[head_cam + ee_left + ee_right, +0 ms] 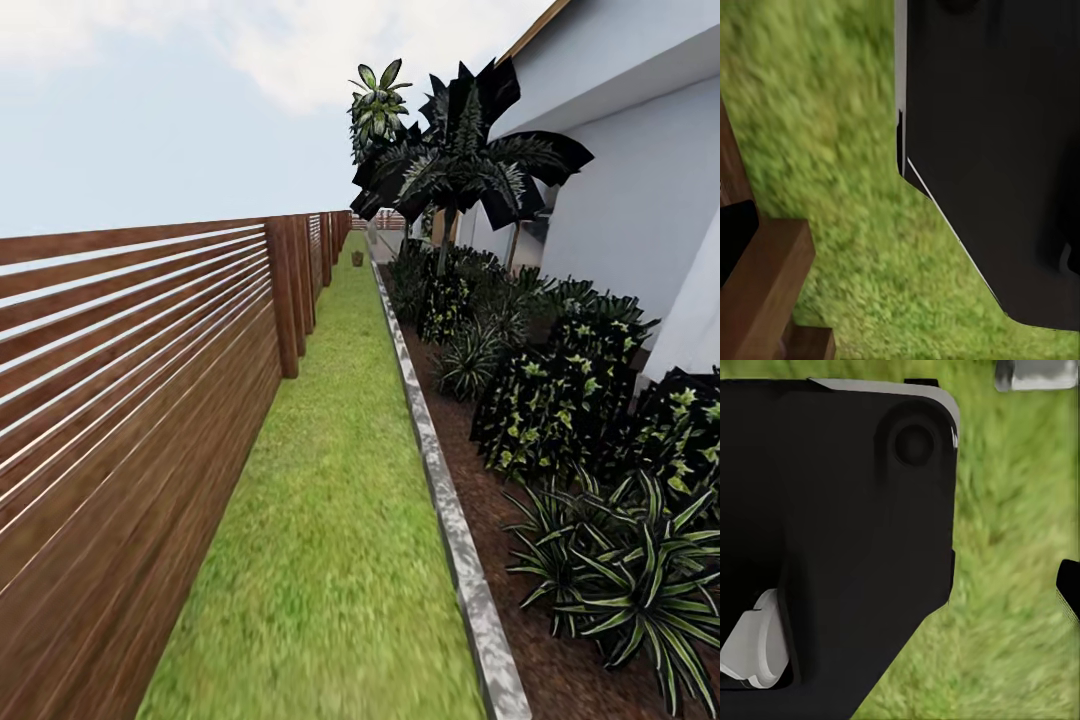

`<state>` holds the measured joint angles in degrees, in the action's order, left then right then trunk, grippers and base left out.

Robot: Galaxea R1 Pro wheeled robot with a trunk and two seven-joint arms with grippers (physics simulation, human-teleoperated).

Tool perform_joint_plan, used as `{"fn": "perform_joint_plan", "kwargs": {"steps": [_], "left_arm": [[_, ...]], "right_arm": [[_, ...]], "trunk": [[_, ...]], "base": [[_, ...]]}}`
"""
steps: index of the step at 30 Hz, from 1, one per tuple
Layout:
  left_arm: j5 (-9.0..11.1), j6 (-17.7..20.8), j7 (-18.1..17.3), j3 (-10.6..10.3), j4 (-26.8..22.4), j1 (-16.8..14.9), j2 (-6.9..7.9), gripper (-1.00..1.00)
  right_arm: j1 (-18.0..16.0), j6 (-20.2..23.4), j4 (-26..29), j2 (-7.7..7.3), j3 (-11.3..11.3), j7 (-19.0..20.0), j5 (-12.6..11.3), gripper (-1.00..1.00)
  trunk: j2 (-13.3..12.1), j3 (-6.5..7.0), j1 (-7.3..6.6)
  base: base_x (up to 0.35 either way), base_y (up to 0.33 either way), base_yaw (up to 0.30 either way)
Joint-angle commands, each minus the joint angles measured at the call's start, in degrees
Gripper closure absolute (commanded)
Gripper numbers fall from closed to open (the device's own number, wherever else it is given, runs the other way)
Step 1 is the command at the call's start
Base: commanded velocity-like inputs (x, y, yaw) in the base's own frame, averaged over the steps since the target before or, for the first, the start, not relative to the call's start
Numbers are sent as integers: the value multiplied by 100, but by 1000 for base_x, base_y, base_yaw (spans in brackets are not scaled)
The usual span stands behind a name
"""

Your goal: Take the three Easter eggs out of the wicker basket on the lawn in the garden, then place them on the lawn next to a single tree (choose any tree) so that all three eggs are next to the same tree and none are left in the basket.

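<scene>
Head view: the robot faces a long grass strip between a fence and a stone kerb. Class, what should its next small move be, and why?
Probably drive straight ahead along the lawn, keeping between the wooden fence and the grey kerb. A small brown object, possibly the wicker basket, sits at the strip's far end, too distant to identify or reach.

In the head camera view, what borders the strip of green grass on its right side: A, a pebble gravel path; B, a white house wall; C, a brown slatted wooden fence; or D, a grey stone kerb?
D: the grey stone kerb runs along the right edge of the green grass strip, dividing it from the brown mulch bed of dark leafy shrubs; the brown slatted wooden fence stands on the left.
</scene>
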<state>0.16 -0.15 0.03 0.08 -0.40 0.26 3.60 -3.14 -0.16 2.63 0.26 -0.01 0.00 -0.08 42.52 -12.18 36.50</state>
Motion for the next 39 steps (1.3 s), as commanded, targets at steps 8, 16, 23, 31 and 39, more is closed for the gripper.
{"fn": "perform_joint_plan", "kwargs": {"steps": [8, 16, 23, 31, 39], "left_arm": [[1, -2, 1, 0, -4, 0, 3, -100], [1, -2, 1, 0, -4, 0, 1, -100], [1, -2, -1, 0, -4, 0, 1, -100], [2, -2, 2, 0, -4, 0, 1, -100], [1, -2, 3, 0, -3, 0, 0, -100]], "right_arm": [[-2, -2, 1, 1, -1, 0, -1, -100], [-2, -2, 1, 1, 0, 0, -1, -100], [-2, -2, 1, 1, 0, 0, -1, -100], [-2, -2, 1, 1, -2, 0, -1, -100], [-2, -2, 1, 1, 0, 0, -1, -100]], "trunk": [[5, -6, 4], [5, -6, 4], [5, -6, 4], [5, -6, 4], [5, -6, 4]], "base": [[323, 0, 0], [323, 0, 0], [323, 0, 0], [323, 0, 0], [323, 0, 0]]}}
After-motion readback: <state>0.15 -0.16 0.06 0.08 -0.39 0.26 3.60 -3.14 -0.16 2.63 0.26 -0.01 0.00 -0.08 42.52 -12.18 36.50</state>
